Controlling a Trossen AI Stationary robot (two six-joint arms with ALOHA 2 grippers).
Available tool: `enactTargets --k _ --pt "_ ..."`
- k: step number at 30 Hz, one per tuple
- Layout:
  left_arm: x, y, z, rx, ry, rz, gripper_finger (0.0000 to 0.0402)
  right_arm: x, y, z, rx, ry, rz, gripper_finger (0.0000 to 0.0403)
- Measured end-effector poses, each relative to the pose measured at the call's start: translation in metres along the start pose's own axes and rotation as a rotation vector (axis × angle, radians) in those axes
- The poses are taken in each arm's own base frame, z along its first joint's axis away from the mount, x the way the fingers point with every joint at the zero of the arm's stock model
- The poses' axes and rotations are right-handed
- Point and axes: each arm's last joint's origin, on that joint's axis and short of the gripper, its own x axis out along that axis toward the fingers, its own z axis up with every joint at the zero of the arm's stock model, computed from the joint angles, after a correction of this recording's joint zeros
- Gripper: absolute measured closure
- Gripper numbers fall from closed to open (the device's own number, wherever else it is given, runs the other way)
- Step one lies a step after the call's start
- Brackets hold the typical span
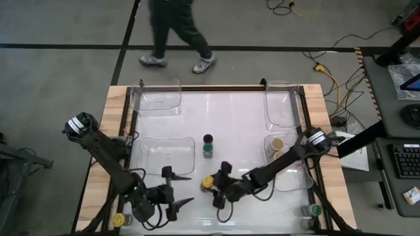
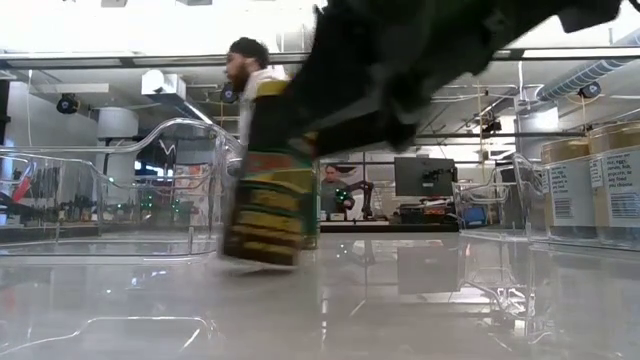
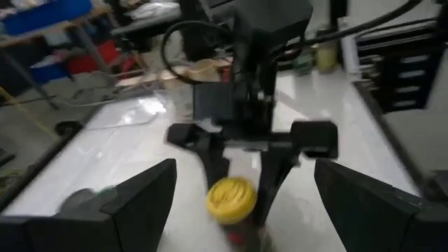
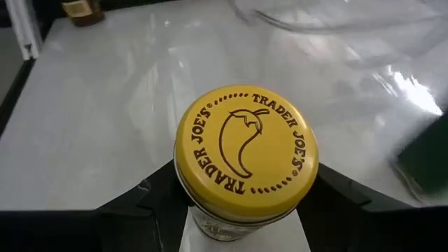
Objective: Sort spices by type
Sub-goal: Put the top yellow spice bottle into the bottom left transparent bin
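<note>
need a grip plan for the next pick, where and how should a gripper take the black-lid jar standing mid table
Grip the black-lid jar across its round body just under the lid, coming straight down from above. It stands upright with bare table to its left and right, so fingers fit on either side. The left gripper is open and free; the right gripper is closed on the yellow-lid jar.

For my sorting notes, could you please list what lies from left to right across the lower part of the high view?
Yellow-lidded jar at the table's left corner → left tool → yellow-lidded jar held by the right tool → right tool → green-lidded jar at the right corner.
</note>
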Motion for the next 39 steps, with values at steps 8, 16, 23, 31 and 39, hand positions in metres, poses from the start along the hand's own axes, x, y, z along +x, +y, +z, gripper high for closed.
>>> enactTargets --k 8,16,23,31,39 --pt "-0.018 -0.013 -0.007 0.021 0.032 -0.114 0.0079 0.023 0.026 0.018 -0.112 0.076 -0.015 0.019" --pt "-0.026 -0.017 -0.012 0.006 0.044 -0.13 0.0079 0.043 0.042 0.023 -0.156 0.069 -0.001 0.017" --pt "-0.024 -0.015 -0.018 -0.045 0.056 -0.114 0.0079 0.042 0.041 0.025 -0.16 0.081 -0.003 0.0145" --pt "-0.014 -0.009 -0.021 -0.113 0.069 -0.075 0.0079 0.038 0.044 0.024 -0.156 0.093 -0.006 0.009" --pt "-0.006 -0.008 -0.024 -0.119 0.092 -0.083 0.0079 0.007 0.055 0.035 -0.201 0.113 0.019 0.0043"
